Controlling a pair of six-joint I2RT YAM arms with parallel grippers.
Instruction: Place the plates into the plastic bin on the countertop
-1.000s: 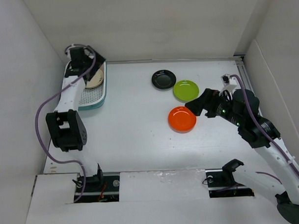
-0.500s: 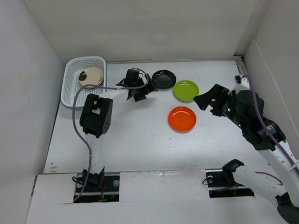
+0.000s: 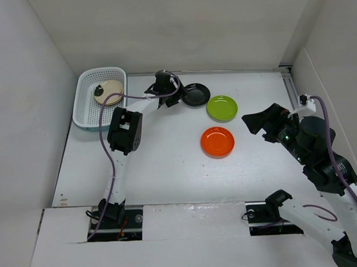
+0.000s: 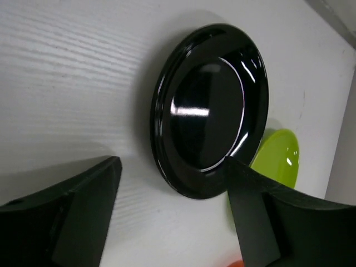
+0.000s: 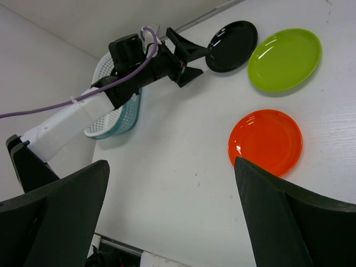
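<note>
A black plate lies on the countertop at the back, with a lime green plate and an orange plate to its right and nearer. My left gripper is open just left of the black plate. In the left wrist view the black plate lies just ahead of that open gripper, and nothing is between the fingers. The white plastic bin at the back left holds a cream plate. My right gripper hangs open and empty, right of the orange plate.
White wall panels close in the countertop on the left, back and right. The left arm reaches across from the bin side toward the black plate. The green plate lies close beside the black one.
My left arm swung away from the bin to the black plate's left edge. My right gripper drew back to the right, away from the orange plate.
</note>
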